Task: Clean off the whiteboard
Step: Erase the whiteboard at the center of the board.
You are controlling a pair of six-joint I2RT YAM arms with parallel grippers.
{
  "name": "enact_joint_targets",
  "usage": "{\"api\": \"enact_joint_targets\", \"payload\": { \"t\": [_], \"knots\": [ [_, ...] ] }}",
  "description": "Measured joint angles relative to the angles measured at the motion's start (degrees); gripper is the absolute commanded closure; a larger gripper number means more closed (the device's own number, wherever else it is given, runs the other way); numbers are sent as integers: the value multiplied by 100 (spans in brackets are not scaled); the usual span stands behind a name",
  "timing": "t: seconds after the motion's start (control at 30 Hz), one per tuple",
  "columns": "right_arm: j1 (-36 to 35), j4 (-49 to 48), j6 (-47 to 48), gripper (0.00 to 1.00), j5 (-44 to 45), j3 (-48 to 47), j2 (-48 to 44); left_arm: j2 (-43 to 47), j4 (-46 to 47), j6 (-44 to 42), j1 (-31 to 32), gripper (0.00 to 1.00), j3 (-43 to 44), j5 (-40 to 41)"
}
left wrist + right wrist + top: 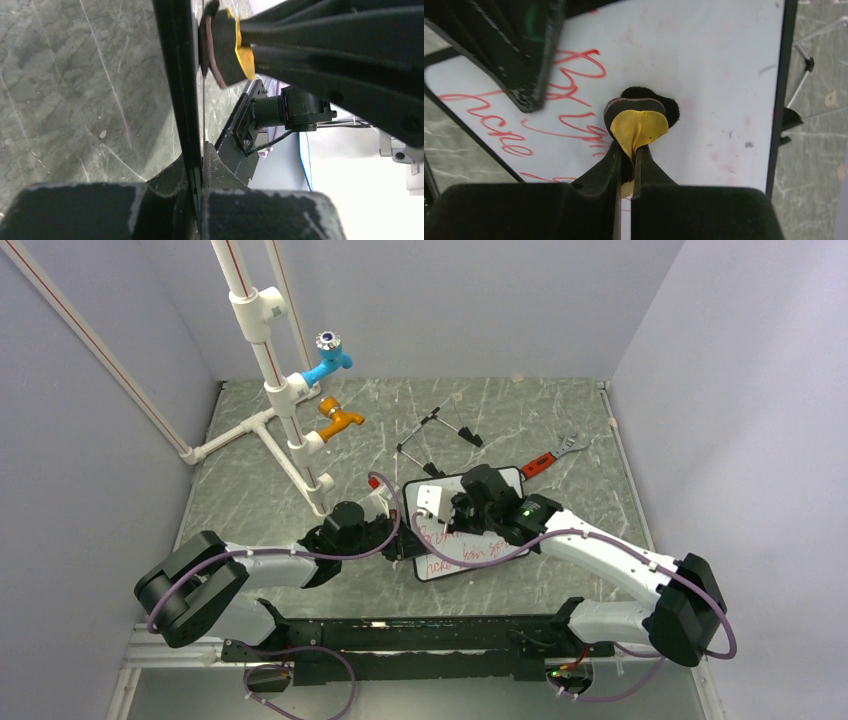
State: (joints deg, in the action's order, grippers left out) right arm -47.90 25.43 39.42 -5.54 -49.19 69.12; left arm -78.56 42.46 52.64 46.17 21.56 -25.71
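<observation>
Right gripper (628, 152) pinches squashed yellow eraser (636, 125) on glossy whiteboard (714, 75) — left gripper (195, 170) clamps thin black frame (175, 75).

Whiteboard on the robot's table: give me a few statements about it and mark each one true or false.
1. The right arm's fingers pinch the small yellow and black eraser block against the white rectangular whiteboard. True.
2. All the red handwriting is wiped off. False: red lines cover part of the board.
3. The left arm's fingers clamp the board's thin black frame. True.
4. The red-handled metal wrench lies on the board. False: it lies on the table, apart from it.
</observation>
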Motion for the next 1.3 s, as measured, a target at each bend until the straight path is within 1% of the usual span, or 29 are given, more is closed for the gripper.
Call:
{"api": "enact_joint_targets", "payload": {
  "t": [0.07,0.13,0.23,0.33,0.4,0.5,0.57,0.67,0.73,0.8,0.87,1.0,1.1,1.2,1.3],
  "knots": [
    [-114,-17,-70,100,-70,-4,7,-2,-11,0,4,100,7,4],
    [42,-90,-308,100,-131,-7,26,-4,-20,0,7,100,9,15],
    [713,-243,-719,100,-186,-166,149,-20,11,9,7,100,13,26],
    [1438,-511,-1008,100,74,-431,402,-20,39,2,17,100,22,9],
    [1641,-603,-1058,100,216,-468,501,-13,26,9,22,100,22,13],
    [1655,-597,-1010,100,201,-446,518,11,-24,37,22,100,22,22],
    [1517,-566,-898,100,76,-334,402,37,-42,42,24,100,22,17],
    [1067,-356,-721,100,-382,-219,212,42,-48,33,26,100,22,15],
    [903,-214,-664,100,-756,-258,221,42,-57,26,26,100,22,20],
    [949,-116,-684,100,-1034,-341,284,44,-68,20,26,100,17,33],
    [1255,-39,-778,100,-1453,-400,315,79,-63,-55,28,100,-13,66],
    [2275,133,-841,100,-2015,-385,42,514,-227,-610,118,100,-188,236],
    [3062,223,-861,100,-2258,-195,-680,966,-542,-1303,190,100,-297,487],
    [3571,348,-859,100,-2579,-153,-1300,1274,-719,-2063,208,100,-385,811],
    [4013,487,-861,100,-2966,-168,-1585,1438,-658,-2848,208,100,-487,1176]
  ]
}}
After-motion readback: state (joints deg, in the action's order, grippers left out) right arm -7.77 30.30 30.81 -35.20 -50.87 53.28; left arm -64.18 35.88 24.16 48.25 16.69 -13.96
